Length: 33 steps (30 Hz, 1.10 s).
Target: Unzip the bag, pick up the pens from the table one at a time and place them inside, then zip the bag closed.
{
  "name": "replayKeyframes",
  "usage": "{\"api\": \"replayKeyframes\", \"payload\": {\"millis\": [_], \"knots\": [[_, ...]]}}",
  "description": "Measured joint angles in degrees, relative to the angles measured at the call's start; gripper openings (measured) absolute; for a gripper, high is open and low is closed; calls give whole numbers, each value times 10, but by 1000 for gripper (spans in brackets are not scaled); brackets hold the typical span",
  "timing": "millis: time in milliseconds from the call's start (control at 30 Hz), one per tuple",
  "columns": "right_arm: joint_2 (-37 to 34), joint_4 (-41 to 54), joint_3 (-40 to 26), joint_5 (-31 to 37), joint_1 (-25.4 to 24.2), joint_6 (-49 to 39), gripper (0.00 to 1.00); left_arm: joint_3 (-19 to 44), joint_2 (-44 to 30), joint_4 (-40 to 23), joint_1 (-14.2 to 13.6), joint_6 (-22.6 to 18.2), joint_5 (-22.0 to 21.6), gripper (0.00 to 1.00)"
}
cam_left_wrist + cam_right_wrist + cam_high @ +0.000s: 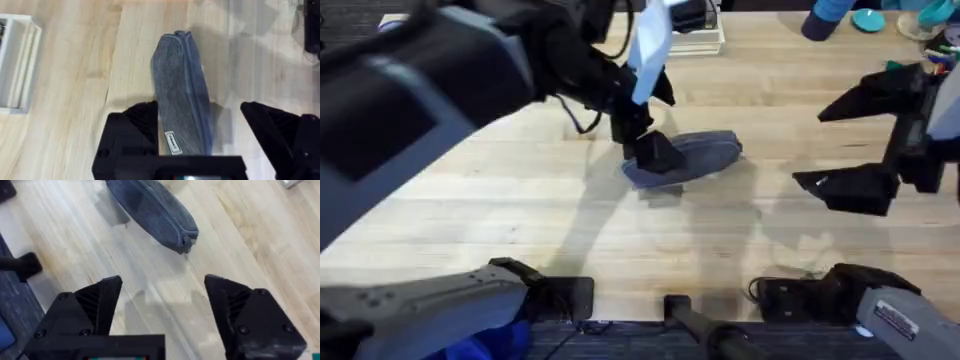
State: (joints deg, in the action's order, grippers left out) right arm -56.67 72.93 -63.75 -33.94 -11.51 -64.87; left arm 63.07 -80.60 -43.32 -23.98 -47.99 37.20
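We are working on the table (520, 220), a wide plank top with plenty of bare wood around its middle. The bag (695, 157) lies just past that middle, and its zipper looks closed along its whole length in the left wrist view, so we judge the unzipping not yet done. We cannot make out any pens on the wood near the bag.

Our left gripper (200, 137) sits over the bag's near end with its fingers spread wide, one on each side of the fabric and neither pressing it. Our right gripper (162, 307) hangs off to the right, well apart from the bag, fingers likewise spread and holding nothing.

The risk we see: if the left fingers close on the pouch body and not on the zipper pull, the soft fabric could bunch and the whole bag slide across the smooth wood. The right arm has open room to come in, while the far edge is cluttered with a white tray (17, 65) and blue items (865, 18)
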Motion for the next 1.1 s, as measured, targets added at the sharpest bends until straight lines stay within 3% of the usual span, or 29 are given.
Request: {"api": "replayKeyframes", "payload": {"millis": [200, 467, 1100], "knots": [[-28, -1, 0, -1, 0, -1, 997, 0, -62, 49, -19, 5, -7, 995], [-32, -1, 0, -3, 0, -3, 996, 0, -108, 50, -20, 5, -8, 995], [-32, -1, 0, -4, 0, -3, 996, 0, -114, 54, -25, 2, -10, 995]]}}
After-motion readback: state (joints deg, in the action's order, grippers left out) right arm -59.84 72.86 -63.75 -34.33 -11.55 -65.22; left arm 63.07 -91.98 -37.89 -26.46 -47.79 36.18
